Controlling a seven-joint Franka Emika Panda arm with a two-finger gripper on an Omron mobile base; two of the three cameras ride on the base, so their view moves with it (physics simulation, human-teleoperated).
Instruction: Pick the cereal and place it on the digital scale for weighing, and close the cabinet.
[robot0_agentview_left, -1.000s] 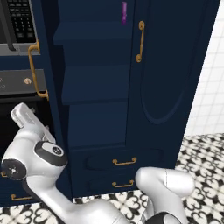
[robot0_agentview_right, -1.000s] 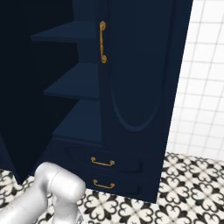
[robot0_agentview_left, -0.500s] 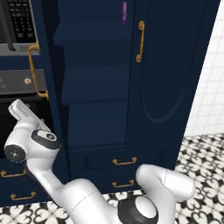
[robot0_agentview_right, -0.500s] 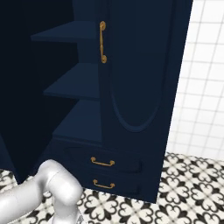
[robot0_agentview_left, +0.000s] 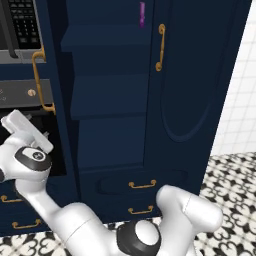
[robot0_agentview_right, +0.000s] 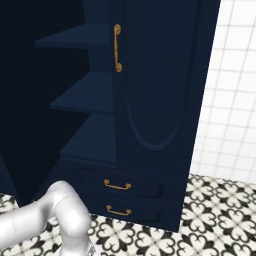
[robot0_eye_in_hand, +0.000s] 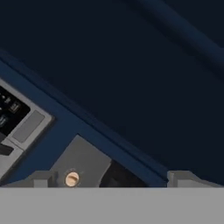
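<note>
While your claw hung with its tips wide apart and nothing between them, you were, by my reading, on the closing step. It sat low by the oven, left of the cabinet. Beyond it, the left door stood open over dark shelves. Next you needed to get outside that door and push it shut.

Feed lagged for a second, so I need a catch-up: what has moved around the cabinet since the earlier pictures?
Only the arm moved: in the left base view its elbow swung up and to the left and more of its white body rose into the foreground. In the hand view the claw stands open, holding nothing. The cabinet is unchanged, its left door open over dark shelves, the slim purple packet still up top.
</note>
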